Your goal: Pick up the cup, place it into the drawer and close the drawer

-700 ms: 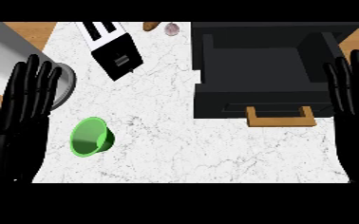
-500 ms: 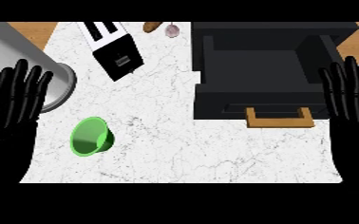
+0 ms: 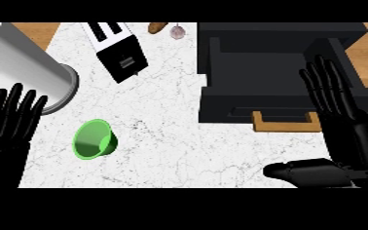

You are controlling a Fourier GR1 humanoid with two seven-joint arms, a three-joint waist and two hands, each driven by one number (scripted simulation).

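Green cup (image 3: 94, 139) lying tipped on its side on the white marbled counter (image 3: 173, 141), low and left, mouth turned toward the lower left. Nothing touching it. Left hand (image 3: 17, 122) up at the left edge, fingers straight and spread, pointing away, holding nothing; near the cup but apart from it. Just above that hand, a big grey cylinder (image 3: 32, 70) slanting in from the upper left corner, its round end close to the fingertips.

Over on the right, black drawer (image 3: 269, 73) pulled open, dark hollow showing, wooden handle (image 3: 285, 122) at its near face. Right hand (image 3: 338, 112) raised along the right edge, fingers straight and fanned out over the drawer's right side, thumb (image 3: 302, 170) stretched out to the left lower down; also holding nothing. Well apart from the cup, whole width of the counter between them.

Further back, black toaster (image 3: 119, 53) set at a slant, white top with two slots. Beside it near the far edge, a small brown thing (image 3: 158, 27) and a small pale roundish thing (image 3: 177, 31), too small to name.
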